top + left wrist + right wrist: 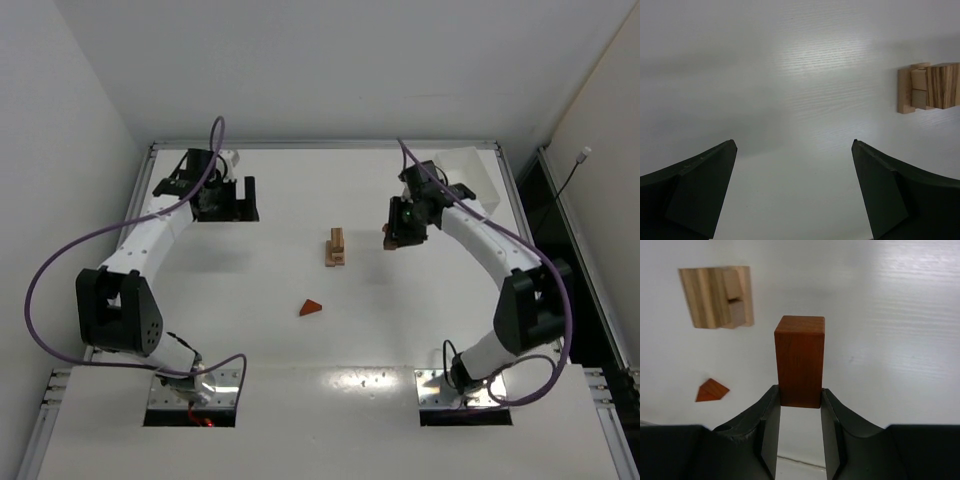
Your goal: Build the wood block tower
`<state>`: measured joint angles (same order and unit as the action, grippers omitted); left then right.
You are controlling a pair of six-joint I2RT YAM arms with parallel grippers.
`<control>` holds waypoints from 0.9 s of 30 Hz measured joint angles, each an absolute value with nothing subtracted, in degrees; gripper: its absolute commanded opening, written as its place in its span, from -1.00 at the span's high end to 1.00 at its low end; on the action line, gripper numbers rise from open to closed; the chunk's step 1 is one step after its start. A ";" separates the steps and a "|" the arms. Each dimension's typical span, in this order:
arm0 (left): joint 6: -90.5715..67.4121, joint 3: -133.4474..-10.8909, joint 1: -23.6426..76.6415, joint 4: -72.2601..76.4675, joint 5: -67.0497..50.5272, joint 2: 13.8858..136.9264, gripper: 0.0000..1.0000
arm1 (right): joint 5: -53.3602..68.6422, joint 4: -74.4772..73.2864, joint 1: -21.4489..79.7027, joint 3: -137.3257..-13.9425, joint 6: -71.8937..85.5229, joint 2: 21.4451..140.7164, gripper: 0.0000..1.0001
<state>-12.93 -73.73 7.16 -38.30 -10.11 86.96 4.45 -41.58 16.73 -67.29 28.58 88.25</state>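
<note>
While your right jaws pinch the near end of the reddish-brown brick (800, 362), closed only as far as its width allows, most of its length pokes out ahead of the tips. That grip leaves the far end free to be set onto something. That something, by my reading, is the tower (715, 297), the tan stack standing ahead of those jaws and off to their left, well apart from the brick. So you're carrying, not placing yet.

Nearer and also to the left of the right jaws, a reddish-brown wedge (711, 390) lies flat on the desk (260, 260). It looks like a cap piece for later.

Your left jaws are spread as wide as they go with nothing between them, only bare desk. The tower sits ahead of them and far to their right, so they're parked out of the way, likely to give the right arm room.

Watch the swing across: a narrow stack like that should tip easily if nudged.
</note>
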 measured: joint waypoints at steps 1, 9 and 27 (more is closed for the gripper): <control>-12.95 -73.69 7.16 -38.26 -9.93 86.74 -1.00 | 4.49 -42.33 17.58 -69.38 29.50 89.82 1.00; -13.02 -72.86 7.16 -38.04 -8.73 85.38 -1.00 | 2.66 -44.97 25.98 -90.28 33.78 101.23 1.00; -13.17 -70.89 7.16 -37.50 -7.75 84.82 -1.00 | -7.66 -48.97 35.09 -92.84 36.03 108.84 1.00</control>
<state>-13.17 -70.89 7.16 -37.50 -7.75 84.82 -7.66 -48.97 35.09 -92.84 36.03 108.84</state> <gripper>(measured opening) 0.996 0.292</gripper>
